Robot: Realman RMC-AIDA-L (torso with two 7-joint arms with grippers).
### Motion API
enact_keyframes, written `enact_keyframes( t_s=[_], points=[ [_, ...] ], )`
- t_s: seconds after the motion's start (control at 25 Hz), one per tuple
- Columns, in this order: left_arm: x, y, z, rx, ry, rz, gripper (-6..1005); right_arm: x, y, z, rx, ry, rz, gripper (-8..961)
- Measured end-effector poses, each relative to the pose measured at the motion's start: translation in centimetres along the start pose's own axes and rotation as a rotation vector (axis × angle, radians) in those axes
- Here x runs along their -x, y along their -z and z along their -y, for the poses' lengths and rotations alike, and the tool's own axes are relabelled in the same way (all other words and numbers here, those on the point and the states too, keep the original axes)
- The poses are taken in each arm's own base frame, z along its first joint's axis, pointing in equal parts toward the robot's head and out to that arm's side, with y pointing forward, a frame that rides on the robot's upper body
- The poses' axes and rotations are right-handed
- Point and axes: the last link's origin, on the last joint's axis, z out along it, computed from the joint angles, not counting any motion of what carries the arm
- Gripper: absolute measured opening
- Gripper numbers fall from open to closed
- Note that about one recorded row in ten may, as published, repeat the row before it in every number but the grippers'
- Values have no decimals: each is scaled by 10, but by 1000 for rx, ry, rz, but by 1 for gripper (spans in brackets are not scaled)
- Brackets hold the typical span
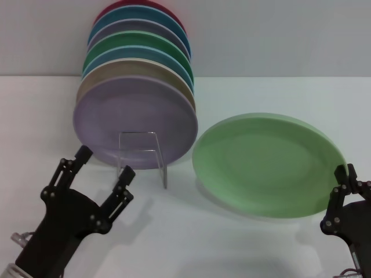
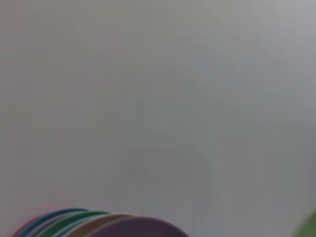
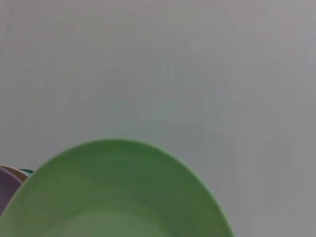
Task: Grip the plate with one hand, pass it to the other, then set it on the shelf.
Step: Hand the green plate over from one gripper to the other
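The plate, pale pastel green and matte like moulded plastic, sits in the right half of the head view, tilted with its near right edge at the right gripper. Its round face is shallow with a low raised rim. That gripper's dark fingers close on the plate's rim at the lower right of the frame, though only part of them shows, so how firm the grip is remains uncertain. In the right wrist view the plate fills the lower part of the frame.

The left gripper waits at the lower left of the head view, its black linked fingers spread apart and holding nothing, pointing up toward the shelf. The shelf is a thin metal wire rack with a squarish front loop, standing on the white desk left of centre. It already carries a row of upright plates of the same round shape: a lilac plate in front, then tan, blue, darker green and red behind.

The first step, gripping, looks to be in hand. Next, the plate must be carried toward the centre so the spread left fingers can take the free rim before the right lets go.
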Motion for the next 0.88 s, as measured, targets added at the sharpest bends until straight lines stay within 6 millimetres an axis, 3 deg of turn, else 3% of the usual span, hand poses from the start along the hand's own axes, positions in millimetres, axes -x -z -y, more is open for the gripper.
enact_keyframes(
  t_s=[0.32,0.88],
  points=[
    [11,-5,-16,38,-100,61,843,6,-3,-9,-12,12,-11,19],
    [24,-24,-20,74,-104,143,815,3,-16,-24,39,22,-46,19]
  ],
)
